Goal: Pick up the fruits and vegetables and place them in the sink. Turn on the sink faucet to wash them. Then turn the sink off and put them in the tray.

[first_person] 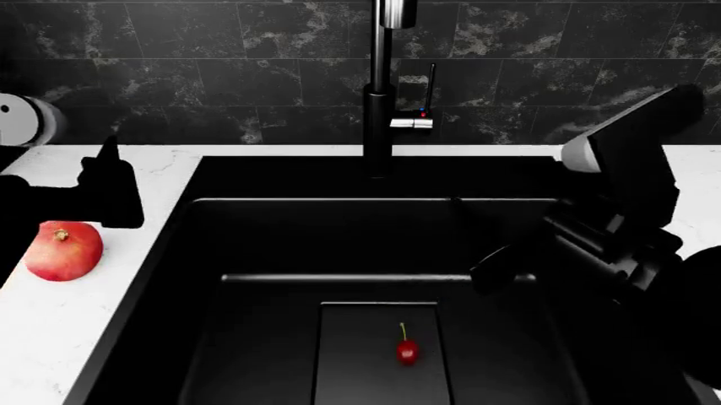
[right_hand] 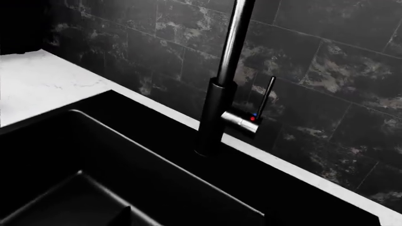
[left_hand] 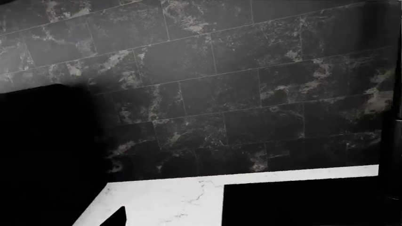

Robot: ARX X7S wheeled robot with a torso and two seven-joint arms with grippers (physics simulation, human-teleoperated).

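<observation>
The round red pomegranate-like fruit lies on the white counter left of the sink. The cherry lies on the raised drain panel in the basin. The teardrop piece and the tray are out of view. My left gripper hovers over the counter just above and right of the red fruit, empty, one fingertip showing far out to the side. My right gripper is open and empty over the basin's right part, facing the faucet and its side lever. No water runs.
Dark marble tile wall stands behind the counter. White counter borders the sink's black edge. The faucet post rises at the sink's back middle. A white round part of my left arm sits at the far left.
</observation>
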